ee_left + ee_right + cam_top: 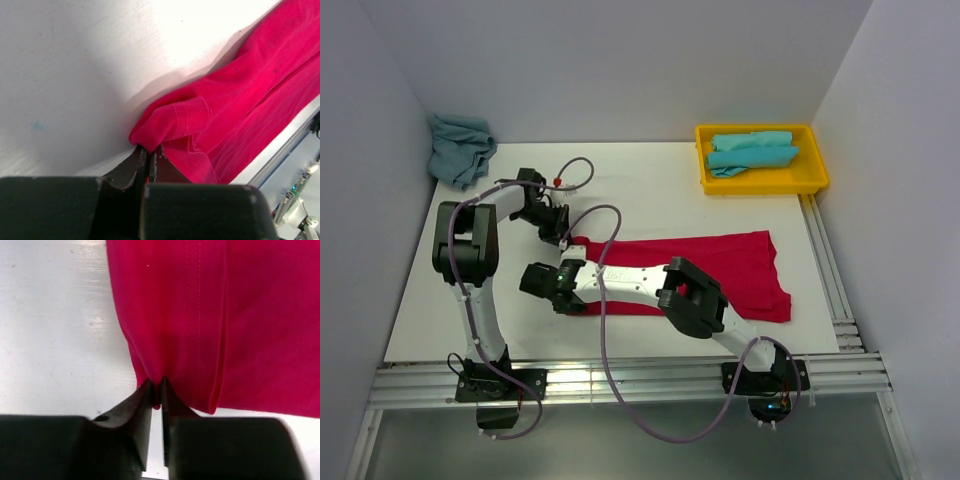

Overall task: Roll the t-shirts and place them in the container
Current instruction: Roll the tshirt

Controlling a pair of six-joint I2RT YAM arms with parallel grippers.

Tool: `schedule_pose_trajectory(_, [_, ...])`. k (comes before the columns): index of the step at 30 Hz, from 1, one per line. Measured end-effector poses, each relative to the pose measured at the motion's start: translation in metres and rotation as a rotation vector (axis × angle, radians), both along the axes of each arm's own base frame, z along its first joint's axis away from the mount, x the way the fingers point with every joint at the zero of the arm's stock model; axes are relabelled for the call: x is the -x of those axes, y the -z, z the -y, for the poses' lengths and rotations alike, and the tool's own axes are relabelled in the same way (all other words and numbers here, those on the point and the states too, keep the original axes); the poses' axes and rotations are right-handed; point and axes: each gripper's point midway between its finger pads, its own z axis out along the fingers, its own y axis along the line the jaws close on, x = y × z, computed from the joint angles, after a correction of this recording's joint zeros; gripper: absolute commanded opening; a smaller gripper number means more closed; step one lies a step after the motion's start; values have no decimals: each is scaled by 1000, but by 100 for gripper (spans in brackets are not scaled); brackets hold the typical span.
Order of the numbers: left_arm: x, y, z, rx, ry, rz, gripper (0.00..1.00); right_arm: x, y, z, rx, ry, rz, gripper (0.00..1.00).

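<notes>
A red t-shirt [740, 265] lies folded into a long band across the middle of the table. Its left end has both grippers on it. My left gripper [563, 238] is shut on the far corner, where the red t-shirt [240, 100] bunches up against the left gripper [148, 149]. On the near corner, my right gripper [560, 297] pinches a small fold of the red t-shirt [225, 315], which hangs between the nearly closed jaws of the right gripper [157, 385]. A crumpled turquoise t-shirt [460, 148] sits at the back left.
A yellow tray [815, 180] at the back right holds folded turquoise t-shirts [750, 152]. Grey walls enclose the table on three sides. Metal rails [830, 270] run along the right and near edges. Cables loop over both arms.
</notes>
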Motion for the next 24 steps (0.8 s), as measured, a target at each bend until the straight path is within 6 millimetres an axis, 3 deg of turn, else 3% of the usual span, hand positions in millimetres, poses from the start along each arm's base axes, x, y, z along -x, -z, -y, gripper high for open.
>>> schedule_pose_trajectory(2, [-1, -1, -1, -23, -2, 9, 0, 0, 0, 0, -17, 3, 4, 5])
schedule_pose_trajectory(10, [-10, -5, -20, -191, -21, 84, 0, -1, -3, -4, -147, -13, 7, 3])
schedule_pose_trajectory(19, [-30, -21, -51, -375, -32, 189, 0, -16, -27, -52, -393, -39, 24, 0])
schedule_pose_trajectory(24, [-35, -27, -61, -455, -19, 215, 0, -19, -35, -57, -519, -8, 32, 0])
